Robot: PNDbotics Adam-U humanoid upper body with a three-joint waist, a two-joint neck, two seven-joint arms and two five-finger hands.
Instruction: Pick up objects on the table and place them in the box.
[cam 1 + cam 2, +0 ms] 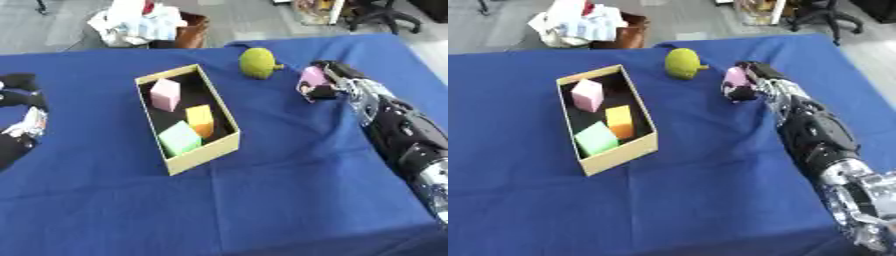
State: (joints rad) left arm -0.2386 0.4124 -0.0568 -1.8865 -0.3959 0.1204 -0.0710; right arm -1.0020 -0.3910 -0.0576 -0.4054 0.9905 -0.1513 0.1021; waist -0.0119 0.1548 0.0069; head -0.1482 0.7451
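Reaching in from the right side, the black-and-silver right arm stretches across the blue-cloth-covered bench [262, 200], and the right robot hand [325, 82] has its fingers curled round a small pale pink object [312, 76], pinching it near the bench's far right part. Whether the pink object is touching the cloth or lifted just off it cannot be told. Just to the left of that hand, apart from it, a yellow-green rounded fruit-like object with a short stub [259, 62] sits on the cloth.

The open rectangular tan cardboard box with a dark inside [203, 152] lies askew at mid-bench, well left of the right robot hand. Inside it: a pink block [164, 94] at the far end, an orange-yellow block [200, 119] in the middle, and a light green block [179, 138] at the near end, green and orange touching or nearly so.

The left robot hand [24, 92] shows at the left edge of the left eye view only, held idle above the bench, well apart from the box; its fingers look bent and hold nothing.

Beyond the far bench edge, a brown bin holding white crumpled stuff [144, 25] stands on the floor.
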